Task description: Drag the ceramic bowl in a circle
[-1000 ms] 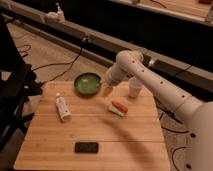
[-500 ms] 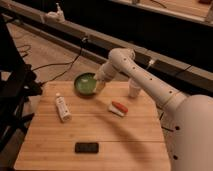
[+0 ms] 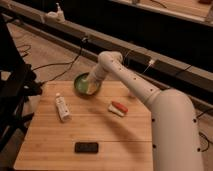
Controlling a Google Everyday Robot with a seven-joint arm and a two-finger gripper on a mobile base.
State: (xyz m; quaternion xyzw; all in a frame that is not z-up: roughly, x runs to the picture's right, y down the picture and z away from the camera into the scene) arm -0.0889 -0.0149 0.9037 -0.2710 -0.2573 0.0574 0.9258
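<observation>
Camera view (the only one):

- ceramic bowl (image 3: pixel 80 84): upper left of centre in the frame, just left of the middle of the tabletop (image 3: pixel 107 135), close to its far edge. Upright.
- The arm enters from the lower right, elbows up near frame centre, then drops down-left to above the bowl.
- claw (image 3: pixel 92 88): above the bowl, over its right half. Fingers are spread apart, not clamped on anything I can make out. Can't tell if a finger is actually pressing the bowl's floor or inner wall.
- Clutter: white bottle (image 3: pixel 62 107) lying below-left of the bowl, red-and-white item (image 3: pixel 118 108) below-right of it, flat black device (image 3: pixel 86 147) near the front edge. All are apart from the bowl.

Progress, my read: the reach isn't done yet and the claw is still above the bowl. The drag hasn't started, so the full circle is still to do.

Versus earlier frames:
- A second ago the claw was just right of the bowl, outside it.
- Half a second ago it was at the right rim; now it's above the bowl.
- The elbow has swung left accordingly.
- The bowl is in the same spot in all three frames, and the bottle, red-and-white item and black device haven't moved either.
</observation>
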